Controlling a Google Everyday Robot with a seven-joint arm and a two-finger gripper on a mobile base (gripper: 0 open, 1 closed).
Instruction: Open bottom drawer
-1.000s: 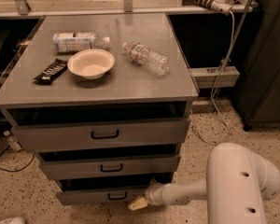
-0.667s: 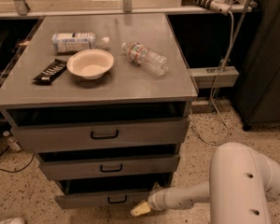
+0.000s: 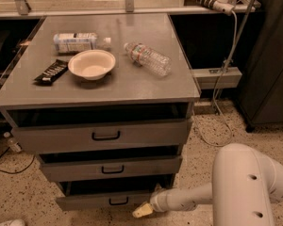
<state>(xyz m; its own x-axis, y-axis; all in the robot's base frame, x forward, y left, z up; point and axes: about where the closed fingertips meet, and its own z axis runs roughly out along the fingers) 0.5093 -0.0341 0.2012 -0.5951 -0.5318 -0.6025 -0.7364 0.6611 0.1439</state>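
The bottom drawer point(image 3: 85, 201) is seen lowest on the cabinet point(image 3: 108, 86), near the floor, under the middle drawer point(image 3: 75, 169); a dark gap is shown above its front, so it is judged to be pulled out a little; the gripper point(image 3: 142, 211) is held low, just right of the small black handle point(image 3: 118, 201), likely so the handle can be hooked and pulled; whether it is spread or pressed together cannot be told.

The bottom drawer point(image 3: 85, 202) is matt grey metal. Just right of its front sits the gripper point(image 3: 142, 211), pale and smooth, on a glossy white plastic arm point(image 3: 240, 182).
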